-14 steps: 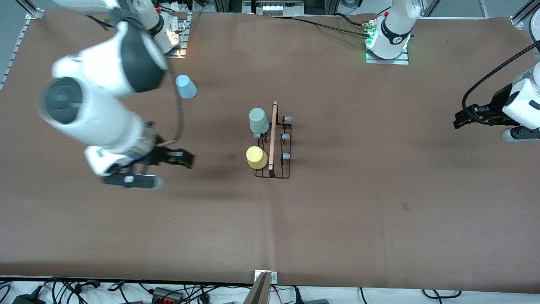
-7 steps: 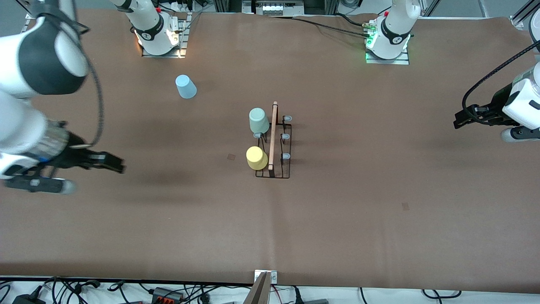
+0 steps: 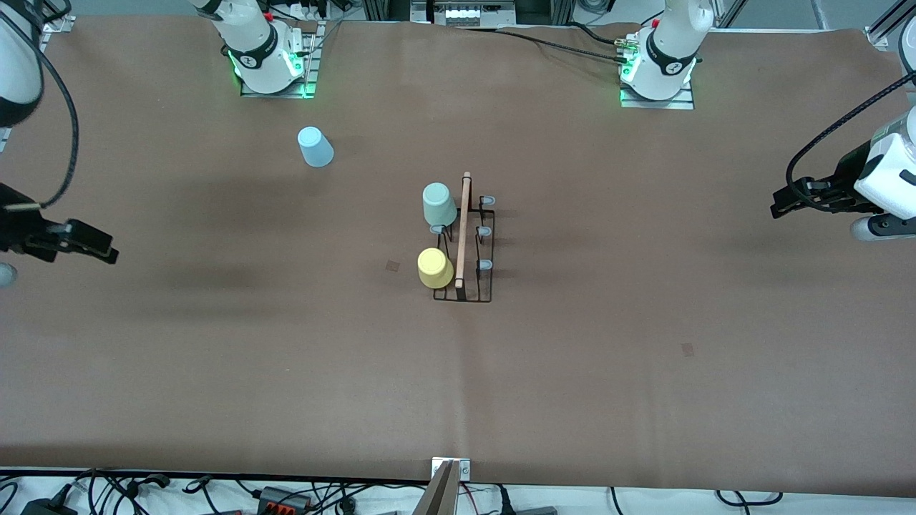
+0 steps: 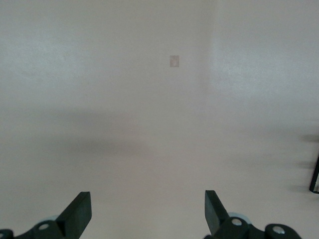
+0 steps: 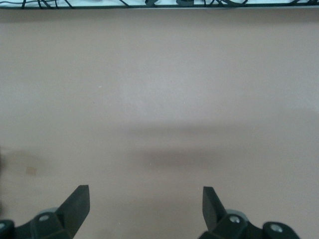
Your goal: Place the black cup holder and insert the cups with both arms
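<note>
the black cup holder (image 3: 464, 239) stands at mid-table, its wooden rod (image 3: 462, 230) running nearer-to-farther from the front camera. the yellow cup (image 3: 435, 267) sits inverted on the nearest peg of the row facing the right arm's end of the table. the mint green cup (image 3: 439, 204) sits inverted on the farthest peg of that same row. the peg between them is bare, as are the three pegs on the row facing the left arm's end.

the light blue cup (image 3: 315, 146) stands upside down on the table (image 3: 644, 357), farther from the front camera than the holder and toward the right arm's end. it is judged to be the remaining item to load.

the right gripper (image 3: 89, 247) hangs over the table toward the right arm's end, fingers spread wide and empty, as the right wrist view confirms (image 5: 144, 204). the left gripper (image 3: 783, 202) waits over the left arm's end of the table, also spread wide and empty (image 4: 147, 209).

the right gripper is clearly the nearer of the two to the light blue cup; the cup lies from it toward the robot bases and toward the table's middle.
</note>
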Robot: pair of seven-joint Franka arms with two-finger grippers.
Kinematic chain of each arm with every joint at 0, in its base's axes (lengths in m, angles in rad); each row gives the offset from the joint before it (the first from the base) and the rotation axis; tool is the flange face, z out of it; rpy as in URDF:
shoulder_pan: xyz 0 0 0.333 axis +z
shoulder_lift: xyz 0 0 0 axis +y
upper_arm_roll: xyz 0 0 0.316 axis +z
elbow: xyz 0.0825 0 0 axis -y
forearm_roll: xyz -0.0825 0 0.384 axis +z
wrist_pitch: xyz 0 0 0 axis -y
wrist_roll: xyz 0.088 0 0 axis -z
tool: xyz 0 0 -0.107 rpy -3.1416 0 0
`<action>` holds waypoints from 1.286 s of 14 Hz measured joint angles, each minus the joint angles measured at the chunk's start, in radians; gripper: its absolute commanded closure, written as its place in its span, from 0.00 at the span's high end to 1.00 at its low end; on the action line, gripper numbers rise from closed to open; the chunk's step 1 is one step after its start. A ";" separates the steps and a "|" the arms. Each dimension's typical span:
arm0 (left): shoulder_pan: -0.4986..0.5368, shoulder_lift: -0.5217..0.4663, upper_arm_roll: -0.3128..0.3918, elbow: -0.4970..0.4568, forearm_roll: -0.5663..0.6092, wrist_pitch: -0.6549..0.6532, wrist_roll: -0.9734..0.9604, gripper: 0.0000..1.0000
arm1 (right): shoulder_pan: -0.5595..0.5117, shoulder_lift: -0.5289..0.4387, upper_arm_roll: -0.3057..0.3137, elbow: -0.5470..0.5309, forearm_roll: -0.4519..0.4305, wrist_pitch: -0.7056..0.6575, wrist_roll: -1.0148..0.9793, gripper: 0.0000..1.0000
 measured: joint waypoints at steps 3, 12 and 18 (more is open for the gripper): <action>0.001 0.000 0.000 0.000 0.000 0.000 0.000 1.00 | -0.001 -0.026 -0.001 -0.004 -0.001 -0.048 -0.002 1.00; 0.001 0.000 0.000 0.000 0.000 0.000 0.000 1.00 | 0.000 -0.220 -0.001 -0.300 -0.004 0.045 -0.003 1.00; 0.001 0.000 0.000 0.000 0.000 0.000 0.000 1.00 | 0.000 -0.246 -0.001 -0.304 -0.004 0.005 -0.003 1.00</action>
